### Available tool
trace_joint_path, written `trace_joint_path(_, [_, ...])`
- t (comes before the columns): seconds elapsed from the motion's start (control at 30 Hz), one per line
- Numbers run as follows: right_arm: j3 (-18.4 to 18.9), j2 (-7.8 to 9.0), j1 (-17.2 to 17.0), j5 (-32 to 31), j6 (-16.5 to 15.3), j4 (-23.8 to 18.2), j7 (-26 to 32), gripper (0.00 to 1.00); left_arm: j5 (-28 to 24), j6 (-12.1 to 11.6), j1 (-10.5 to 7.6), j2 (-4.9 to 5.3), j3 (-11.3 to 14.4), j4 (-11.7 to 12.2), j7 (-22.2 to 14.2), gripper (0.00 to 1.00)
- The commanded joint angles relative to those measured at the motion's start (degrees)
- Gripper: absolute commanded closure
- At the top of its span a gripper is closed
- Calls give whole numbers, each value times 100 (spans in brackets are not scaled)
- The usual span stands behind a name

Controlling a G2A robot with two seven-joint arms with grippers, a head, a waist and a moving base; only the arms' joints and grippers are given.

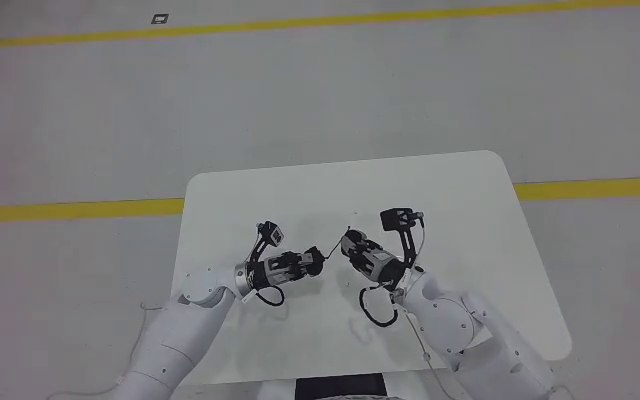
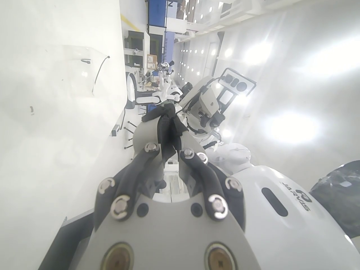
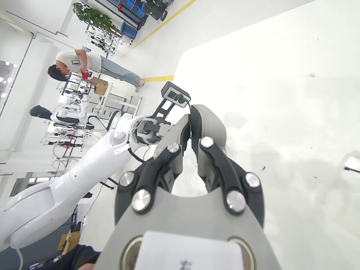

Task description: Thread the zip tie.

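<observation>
1. In the top view the left gripper (image 1: pixel 315 262) hangs over the white desk (image 1: pixel 450 200) close to its middle. The right gripper (image 1: pixel 346 243) is at about 2 o'clock from it, tip facing tip, and the two are just apart.
2. The left wrist view shows the left gripper (image 2: pixel 168 113) with its fingers (image 2: pixel 143 134) drawn together. They are clamped on the dark zip tie (image 2: pixel 177 110), and a thin strand of it leaves the tips toward the other arm.
3. From above, the zip tie (image 1: pixel 331 251) is a fine dark line bridging the small gap between the two grippers. It is held off the desk.
4. In the right wrist view the right gripper (image 3: pixel 191 126) has its fingers (image 3: pixel 211 126) pressed together, pad against pad. The tips hide the end of the tie, so I cannot tell whether it is nipped between them.
5. A clear plastic piece (image 2: pixel 76 68) lies flat on the desk in the left wrist view, well apart from the grippers. A thin dark curved strand runs along one of its edges.
6. On the floor beyond the desk, at 12 o'clock in the top view, runs a yellow line (image 1: pixel 300 24).
</observation>
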Motion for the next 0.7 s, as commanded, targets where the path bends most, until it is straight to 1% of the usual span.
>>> trace_joint_path(0.0, [1, -4, -3, -12, 12, -2, 10, 100, 0, 0, 0, 0, 0, 0, 0, 100])
trace_joint_path(0.37, [-5, -35, -3, -56, 57, 22, 29, 100, 0, 0, 0, 0, 0, 0, 0, 100])
trace_joint_path(0.67, [0, -58, 0, -66, 23, 33, 52, 100, 0, 0, 0, 0, 0, 0, 0, 100])
